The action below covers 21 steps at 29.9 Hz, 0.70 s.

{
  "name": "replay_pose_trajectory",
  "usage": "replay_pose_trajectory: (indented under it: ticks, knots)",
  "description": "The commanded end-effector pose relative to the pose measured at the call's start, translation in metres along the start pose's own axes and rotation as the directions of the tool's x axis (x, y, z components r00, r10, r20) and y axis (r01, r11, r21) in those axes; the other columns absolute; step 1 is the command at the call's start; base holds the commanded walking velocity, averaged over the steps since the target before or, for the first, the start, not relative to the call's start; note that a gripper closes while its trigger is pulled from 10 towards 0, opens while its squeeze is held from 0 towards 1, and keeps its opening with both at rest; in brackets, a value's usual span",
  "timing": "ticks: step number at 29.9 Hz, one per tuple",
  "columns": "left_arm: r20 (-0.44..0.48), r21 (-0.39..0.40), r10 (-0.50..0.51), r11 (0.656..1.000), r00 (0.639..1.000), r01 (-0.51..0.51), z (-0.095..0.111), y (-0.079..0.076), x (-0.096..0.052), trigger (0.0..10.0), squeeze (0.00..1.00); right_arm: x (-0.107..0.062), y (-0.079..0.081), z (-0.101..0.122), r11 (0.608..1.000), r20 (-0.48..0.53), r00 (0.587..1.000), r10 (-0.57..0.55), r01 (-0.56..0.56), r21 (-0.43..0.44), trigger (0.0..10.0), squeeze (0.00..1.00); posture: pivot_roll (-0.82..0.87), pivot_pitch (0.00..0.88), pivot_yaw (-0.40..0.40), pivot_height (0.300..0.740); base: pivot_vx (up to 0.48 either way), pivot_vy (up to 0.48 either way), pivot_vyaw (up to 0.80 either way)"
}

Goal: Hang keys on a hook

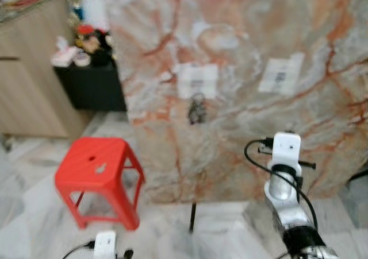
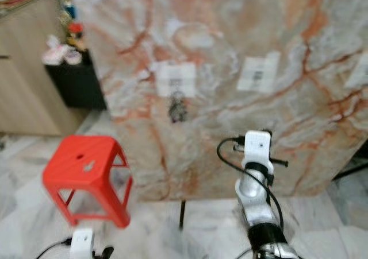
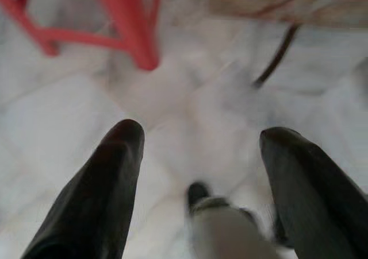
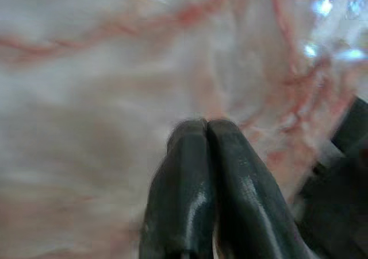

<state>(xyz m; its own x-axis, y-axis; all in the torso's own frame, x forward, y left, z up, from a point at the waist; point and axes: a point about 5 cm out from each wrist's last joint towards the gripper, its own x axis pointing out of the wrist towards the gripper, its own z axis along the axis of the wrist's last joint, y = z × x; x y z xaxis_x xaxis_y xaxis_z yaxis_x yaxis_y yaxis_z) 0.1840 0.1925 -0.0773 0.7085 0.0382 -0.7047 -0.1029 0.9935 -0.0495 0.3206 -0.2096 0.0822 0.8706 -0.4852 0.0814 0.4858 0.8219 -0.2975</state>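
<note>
Nearest, the left gripper (image 3: 198, 150) is held low over the pale marble floor (image 3: 69, 115), its fingers (image 3: 109, 178) spread wide apart. The right gripper (image 4: 207, 132) is raised before the marbled slab (image 1: 241, 69), its fingers pressed together with nothing between them. A red stool (image 1: 98, 167) is seen beside the slab's left edge, open floor around it. Farther off, the keys (image 1: 196, 109) are hung on the slab, beneath a white label (image 1: 198, 81).
</note>
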Motion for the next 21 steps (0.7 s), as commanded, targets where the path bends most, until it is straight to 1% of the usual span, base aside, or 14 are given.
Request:
replay_pose_trajectory:
  ticks: [1, 3, 6, 9, 12, 16, 20, 21]
  knots:
    - [-0.014, 0.011, 0.028, 1.000, 1.000, -0.028, -0.005, 0.011, -0.003, 10.0, 0.00, -0.001, 0.008, 0.007, 0.999, 0.011, 1.000, 0.013, -0.013, 0.032, 10.0, 0.00, -0.01, 0.000, -0.008, 0.706, 0.315, 0.000, 0.00]
    - [-0.017, 0.014, 0.030, 0.999, 0.999, -0.030, -0.005, 0.011, -0.003, 10.0, 0.00, 0.000, 0.008, 0.007, 0.999, 0.011, 1.000, 0.013, -0.013, 0.032, 10.0, 0.00, -0.01, 0.000, -0.009, 0.706, 0.298, 0.000, 0.00]
    - [-0.021, 0.015, 0.032, 0.999, 0.999, -0.032, -0.006, 0.011, -0.003, 10.0, 0.00, -0.001, 0.008, 0.008, 0.999, 0.016, 1.000, 0.016, -0.016, 0.035, 10.0, 0.00, -0.01, 0.000, -0.009, 0.706, 0.000, 0.000, 0.00]
    - [-0.024, 0.013, 0.035, 0.999, 0.999, -0.035, -0.007, 0.012, -0.004, 10.0, 0.00, -0.001, 0.009, 0.011, 0.999, 0.047, 0.999, 0.021, -0.023, 0.024, 10.0, 0.00, -0.01, 0.000, -0.010, 0.706, 0.000, 0.000, 0.00]
    - [-0.029, 0.013, 0.036, 0.999, 0.999, -0.035, -0.008, 0.012, -0.004, 10.0, 0.00, 0.000, 0.007, 0.016, 1.000, 0.085, 0.996, 0.004, -0.005, 0.011, 10.0, 0.00, -0.01, 0.000, -0.010, 0.706, 0.000, 0.000, 0.00]
    - [-0.032, 0.013, 0.035, 0.999, 0.999, -0.035, -0.008, 0.012, -0.004, 10.0, 0.00, 0.001, 0.006, 0.020, 1.000, 0.110, 0.994, 0.002, -0.004, 0.011, 10.0, 0.00, -0.01, 0.000, -0.010, 0.706, 0.000, 0.000, 0.00]
    - [-0.036, 0.006, 0.034, 0.999, 0.999, -0.034, -0.010, 0.011, -0.005, 10.0, 0.00, 0.001, 0.004, 0.044, 0.996, 0.288, 0.958, -0.008, 0.032, -0.081, 10.0, 0.00, -0.01, 0.000, -0.010, 0.706, 0.000, 0.000, 0.00]
    - [-0.036, 0.005, 0.034, 0.999, 0.999, -0.034, -0.010, 0.011, -0.005, 10.0, 0.00, 0.001, 0.003, 0.047, 0.995, 0.309, 0.951, -0.011, 0.041, -0.090, 10.0, 0.00, -0.01, 0.000, -0.010, 0.706, 0.000, 0.000, 0.00]
